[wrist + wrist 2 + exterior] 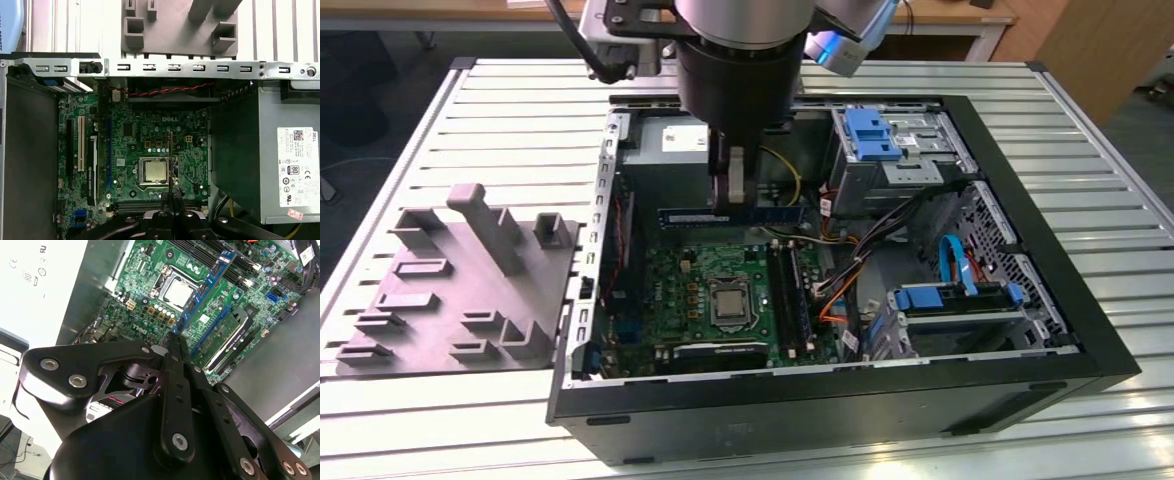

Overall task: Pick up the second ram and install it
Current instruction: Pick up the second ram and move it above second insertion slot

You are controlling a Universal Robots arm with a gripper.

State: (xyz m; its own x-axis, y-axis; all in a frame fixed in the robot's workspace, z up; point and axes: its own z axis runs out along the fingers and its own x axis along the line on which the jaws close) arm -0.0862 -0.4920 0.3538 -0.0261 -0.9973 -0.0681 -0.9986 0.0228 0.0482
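The jaws are pressed together on the second ram [734, 216], pinching the stick at about its middle, with no gap showing beyond the board's own thickness. In the exterior view the stick hangs level just below the jaws, one long edge up, with an end reaching out to either side of them. It is up off the motherboard [680, 290] and lies crosswise to the black memory slots [782, 290], which are farther out and lower than the jaws.

In the second wrist view one half of the stick [202, 290] runs away from the jaws over the processor socket [179, 291]. Its other half and the pinched part are hidden by the black linkage [175, 405]. In the first wrist view the stick [171, 160] is seen edge-on, as a thin dark line rising from the jaws across the socket [155, 171].

The grey power-supply box [664, 140] stands just beside the jaws, partly covered by the arm [740, 60]. Well away from the jaws, outside the case [854, 400], a grey fixture tray [467, 280] rests on the worktop [520, 110].

The chips on the stick are too small to make out. How far its lower edge hangs above the board cannot be told, nor whether either slot already holds a stick.
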